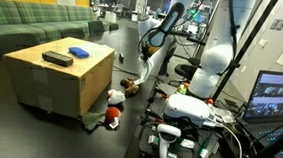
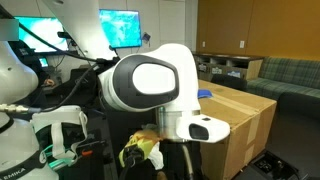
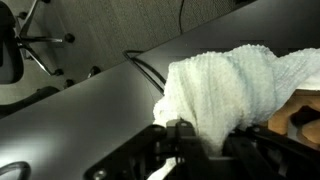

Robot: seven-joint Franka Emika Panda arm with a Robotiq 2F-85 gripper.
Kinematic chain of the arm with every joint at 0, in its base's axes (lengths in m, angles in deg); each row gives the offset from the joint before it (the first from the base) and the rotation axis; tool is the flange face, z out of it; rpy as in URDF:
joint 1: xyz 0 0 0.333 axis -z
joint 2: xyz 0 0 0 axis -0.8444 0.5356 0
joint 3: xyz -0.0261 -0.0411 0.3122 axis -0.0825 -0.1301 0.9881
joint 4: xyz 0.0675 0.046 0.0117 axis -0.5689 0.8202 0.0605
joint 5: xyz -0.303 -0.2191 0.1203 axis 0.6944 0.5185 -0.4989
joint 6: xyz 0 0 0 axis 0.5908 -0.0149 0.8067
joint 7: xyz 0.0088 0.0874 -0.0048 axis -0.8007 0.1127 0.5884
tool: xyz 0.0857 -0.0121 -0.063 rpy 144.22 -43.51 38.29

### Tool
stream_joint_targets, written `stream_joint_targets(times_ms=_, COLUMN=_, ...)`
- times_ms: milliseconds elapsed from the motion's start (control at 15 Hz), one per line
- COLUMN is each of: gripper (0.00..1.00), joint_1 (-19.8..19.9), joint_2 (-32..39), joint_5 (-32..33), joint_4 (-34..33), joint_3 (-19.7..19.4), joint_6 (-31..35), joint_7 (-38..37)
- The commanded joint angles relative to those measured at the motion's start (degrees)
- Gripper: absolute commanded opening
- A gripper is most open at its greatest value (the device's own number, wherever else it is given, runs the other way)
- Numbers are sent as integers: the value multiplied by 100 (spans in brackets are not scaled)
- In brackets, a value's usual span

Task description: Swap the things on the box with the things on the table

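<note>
In the wrist view my gripper point(image 3: 200, 138) is shut on a white knitted cloth point(image 3: 230, 85), which bunches up out of the jaws over a dark table top point(image 3: 90, 110). In an exterior view the gripper point(image 1: 147, 51) hangs low beside the cardboard box point(image 1: 56, 78), with the cloth point(image 1: 149, 63) pale below it. On the box lie a black flat device point(image 1: 57, 57) and a blue object point(image 1: 79, 53). In an exterior view the arm's large white joint hides the gripper; the box point(image 2: 240, 115) and the blue object point(image 2: 205, 93) show behind it.
Stuffed toys point(image 1: 114, 94) lie on the table by the box's corner, another one point(image 1: 110, 115) nearer. A green sofa point(image 1: 35, 26) stands behind the box. A white robot base point(image 1: 213, 64), cables and a monitor point(image 1: 278, 97) crowd one side. A yellowish object point(image 2: 140, 152) sits below the arm.
</note>
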Motion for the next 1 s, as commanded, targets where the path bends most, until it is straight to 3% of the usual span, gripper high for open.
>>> stream_joint_targets(times_ms=0, gripper=11, joint_1=47, joint_2=398, joint_5=78, joint_4=-91, joint_3=-198, joint_6=454, joint_7=-117)
stream_joint_targets(times_ms=333, gripper=11, joint_1=-244, joint_2=863, joint_5=404, joint_4=-267, joint_3=-368, joint_6=1122, joint_7=-642)
stream_joint_targets(times_ms=667, gripper=14, joint_1=-573, joint_2=1449, joint_5=511, joint_4=-646, joint_3=-472, joint_6=1350, joint_7=-1096)
stream_joint_targets(times_ms=733, gripper=43, joint_1=-626, joint_2=1593, joint_5=481, joint_4=-755, joint_3=-493, joint_6=1367, joint_7=-1153)
stream_joint_targets(times_ms=867, gripper=50, joint_1=-736, joint_2=1754, joint_5=427, joint_4=-879, joint_3=-560, joint_6=1354, joint_7=-1253)
stream_joint_targets(times_ms=933, gripper=59, joint_1=-776, joint_2=1822, joint_5=396, joint_4=-940, joint_3=-586, joint_6=1335, joint_7=-1275)
